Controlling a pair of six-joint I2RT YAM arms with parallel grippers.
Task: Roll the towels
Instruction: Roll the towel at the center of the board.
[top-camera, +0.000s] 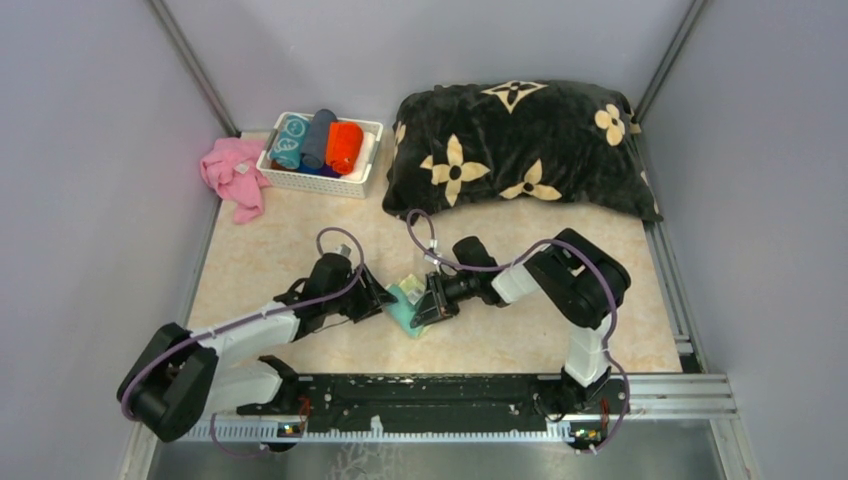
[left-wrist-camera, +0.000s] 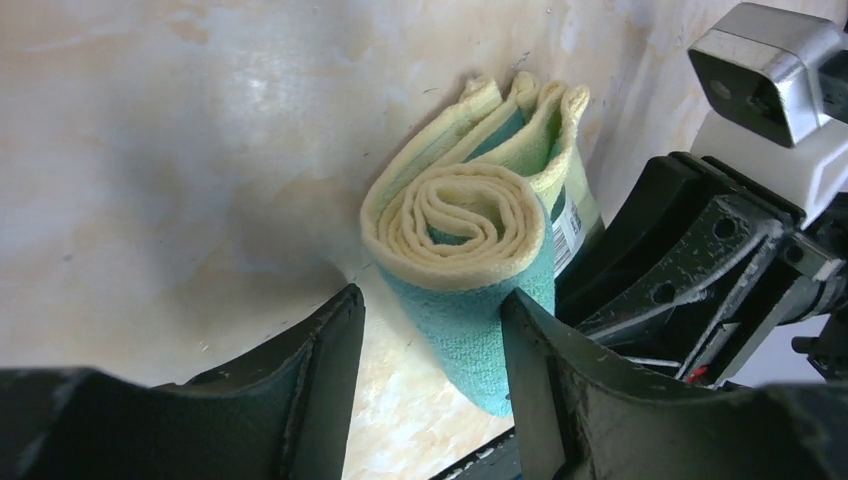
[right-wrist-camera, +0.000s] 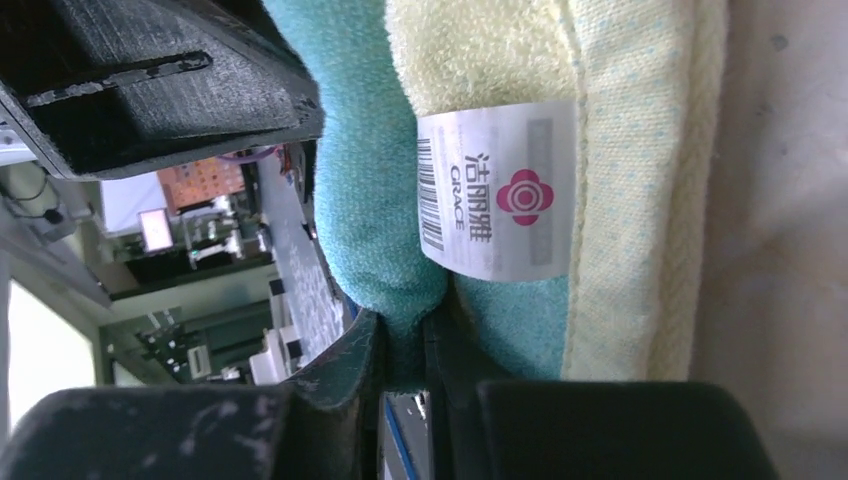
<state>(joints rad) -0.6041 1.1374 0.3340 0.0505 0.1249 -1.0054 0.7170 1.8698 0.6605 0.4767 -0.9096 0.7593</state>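
The top view looks down from high behind the near edge, over the whole tabletop (top-camera: 260, 270). The left wrist view faces along the left pincer (left-wrist-camera: 430, 305), close to the towel (left-wrist-camera: 455, 215). The right wrist view sits nearer still, at its label (right-wrist-camera: 497, 190); all three share that towel

Top view: towel (top-camera: 404, 314) largely covered by left gripper (top-camera: 380, 298) and right gripper (top-camera: 426, 304); its shape not made out. Basket (top-camera: 320, 182): lower cloths hidden under rolls (top-camera: 318, 140), too small to tell. Right wrist view: towel cut off by top edge; label (right-wrist-camera: 497, 190) barcode digits blurred. Left wrist view: towel's near end partly hidden behind finger (left-wrist-camera: 545, 385).
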